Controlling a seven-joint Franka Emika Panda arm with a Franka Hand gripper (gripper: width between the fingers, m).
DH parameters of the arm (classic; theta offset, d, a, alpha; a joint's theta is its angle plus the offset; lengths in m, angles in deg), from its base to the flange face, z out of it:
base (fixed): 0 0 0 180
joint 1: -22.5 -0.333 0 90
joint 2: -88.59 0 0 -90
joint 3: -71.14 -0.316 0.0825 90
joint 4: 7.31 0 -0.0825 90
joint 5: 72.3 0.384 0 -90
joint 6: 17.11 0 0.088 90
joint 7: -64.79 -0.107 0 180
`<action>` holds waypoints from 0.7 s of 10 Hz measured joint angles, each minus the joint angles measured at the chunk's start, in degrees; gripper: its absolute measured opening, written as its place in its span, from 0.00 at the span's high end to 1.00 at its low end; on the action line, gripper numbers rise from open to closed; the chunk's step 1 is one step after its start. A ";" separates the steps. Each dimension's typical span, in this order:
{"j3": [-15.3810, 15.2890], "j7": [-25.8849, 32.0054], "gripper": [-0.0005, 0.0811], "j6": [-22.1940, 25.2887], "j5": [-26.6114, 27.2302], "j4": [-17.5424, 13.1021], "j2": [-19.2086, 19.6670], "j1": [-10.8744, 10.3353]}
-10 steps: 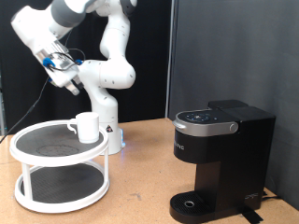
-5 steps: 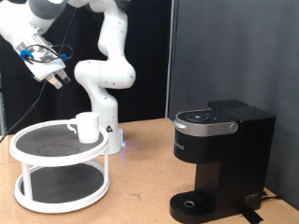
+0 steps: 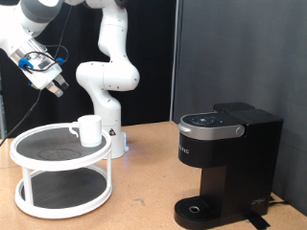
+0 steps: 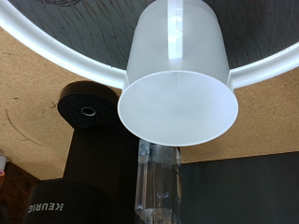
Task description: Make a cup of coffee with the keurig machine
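Here I see the gripper (image 3: 58, 89) high above the cup (image 3: 88, 129); it is open.

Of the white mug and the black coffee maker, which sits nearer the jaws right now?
The plain white ceramic mug on the white two-tier round stand, below the gripper. The black boxy coffee maker stands far off at the exterior view's right.

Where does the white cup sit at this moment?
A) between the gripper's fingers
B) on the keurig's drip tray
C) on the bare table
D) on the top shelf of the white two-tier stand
D: the cup stands on the stand's top shelf; the gripper hangs above, apart.
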 joint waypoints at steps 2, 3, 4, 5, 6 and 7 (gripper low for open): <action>-0.59 0.05 0.09 0.00 -0.18 0.37 0.23 -0.17; -1.00 0.05 0.09 0.00 -0.19 0.64 0.20 -0.18; -1.44 0.05 0.09 0.00 -0.19 0.90 0.16 -0.18; -1.86 0.05 0.09 -0.39 -0.20 1.31 0.09 -0.18; -2.32 -0.03 0.09 -1.34 -0.47 1.94 0.06 -0.16; -2.89 -0.20 0.09 -3.18 -1.03 3.01 0.07 -0.13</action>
